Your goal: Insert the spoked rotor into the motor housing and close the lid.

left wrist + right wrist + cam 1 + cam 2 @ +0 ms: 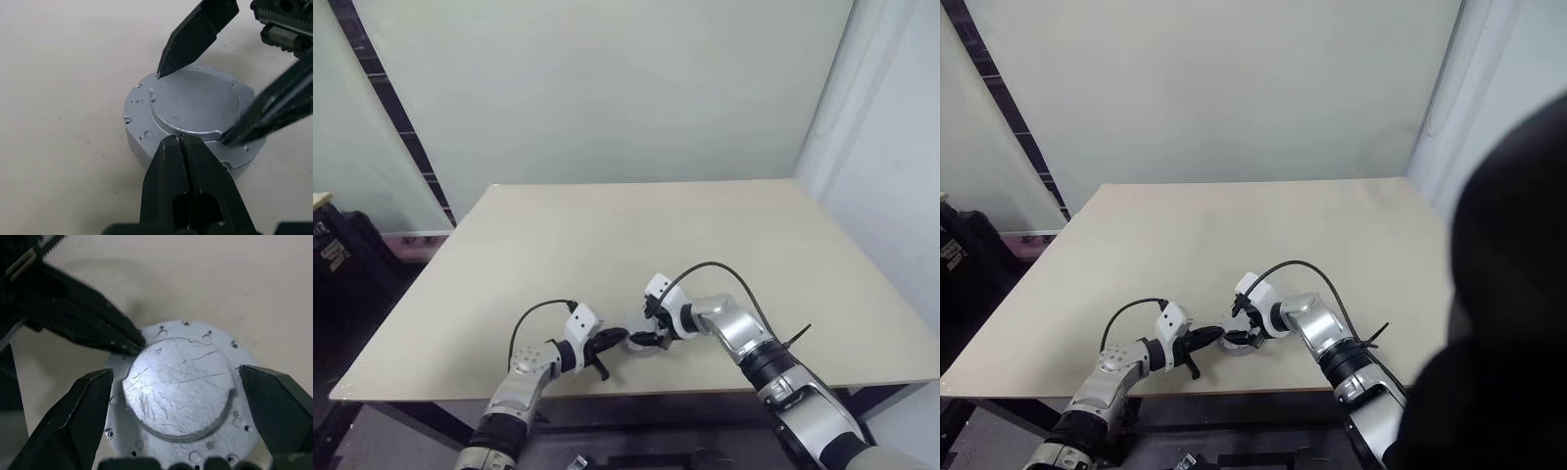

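Observation:
A round grey metal unit (640, 348) sits on the table near the front edge. Its flat scratched top, the lid (195, 98), lies on the motor housing (139, 147), of which the grey side wall shows. The spoked rotor is hidden. My left gripper (180, 139) is shut, its tip touching the edge of the lid's raised disc. My right gripper (176, 374) is open, with one finger on either side of the lid and its fingertips (164, 68) at the rim.
The beige table (626, 245) stretches far back and to both sides. A pale wall stands behind it. A dark cabinet (337, 259) is off the left edge. Both arms' cables loop above the wrists.

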### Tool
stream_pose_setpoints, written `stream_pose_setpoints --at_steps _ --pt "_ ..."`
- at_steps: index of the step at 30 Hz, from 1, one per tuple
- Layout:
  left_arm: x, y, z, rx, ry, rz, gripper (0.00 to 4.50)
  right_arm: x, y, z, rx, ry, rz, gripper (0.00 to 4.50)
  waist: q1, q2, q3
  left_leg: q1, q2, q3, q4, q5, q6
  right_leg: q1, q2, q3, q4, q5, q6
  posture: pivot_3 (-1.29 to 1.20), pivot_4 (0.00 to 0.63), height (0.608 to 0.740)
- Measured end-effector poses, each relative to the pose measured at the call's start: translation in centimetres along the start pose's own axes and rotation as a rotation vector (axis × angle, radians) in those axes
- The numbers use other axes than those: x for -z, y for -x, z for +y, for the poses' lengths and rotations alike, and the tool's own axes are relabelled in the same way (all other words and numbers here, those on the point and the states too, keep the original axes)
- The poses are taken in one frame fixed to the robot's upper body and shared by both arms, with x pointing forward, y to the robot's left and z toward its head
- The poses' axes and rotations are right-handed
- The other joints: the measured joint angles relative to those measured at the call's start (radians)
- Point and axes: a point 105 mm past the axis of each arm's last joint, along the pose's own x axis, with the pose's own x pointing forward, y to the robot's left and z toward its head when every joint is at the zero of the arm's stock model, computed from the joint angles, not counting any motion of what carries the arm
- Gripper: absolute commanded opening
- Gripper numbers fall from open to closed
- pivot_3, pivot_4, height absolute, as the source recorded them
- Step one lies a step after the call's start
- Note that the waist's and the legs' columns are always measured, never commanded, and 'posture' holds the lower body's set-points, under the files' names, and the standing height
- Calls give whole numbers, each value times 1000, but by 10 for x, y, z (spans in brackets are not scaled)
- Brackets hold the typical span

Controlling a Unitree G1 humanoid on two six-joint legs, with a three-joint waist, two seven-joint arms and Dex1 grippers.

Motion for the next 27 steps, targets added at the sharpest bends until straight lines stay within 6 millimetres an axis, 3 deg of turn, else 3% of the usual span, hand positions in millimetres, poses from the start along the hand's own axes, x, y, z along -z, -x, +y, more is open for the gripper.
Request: stream_pose_setpoints --at_steps 8,13,18,27 --pt "-1 -2 0 15 -5 4 0 -21 26 -40 165 -329 -147 4491 4 0 0 -1 0 0 0 0 0 0 0 0 0 0 0 0 0 740" --pt "-3 -6 -2 31 -7 3 0 -9 39 -57 213 -606 -140 4491 17 0 0 -1 0 0 -1 0 0 -1 0 0 -1 0 0 0 0 740" --pt "-3 -6 -3 35 -9 -1 0 20 40 -51 153 -907 -83 4491 19 1 1 -3 -1 0 -1 0 0 -2 0 1 -1 0 0 0 0 740" --pt "-3 -6 -3 38 -10 -2 0 34 29 -29 5 -1160 -77 4491 19 1 1 -4 -1 0 -1 0 0 -2 0 1 -2 0 0 0 0 740"
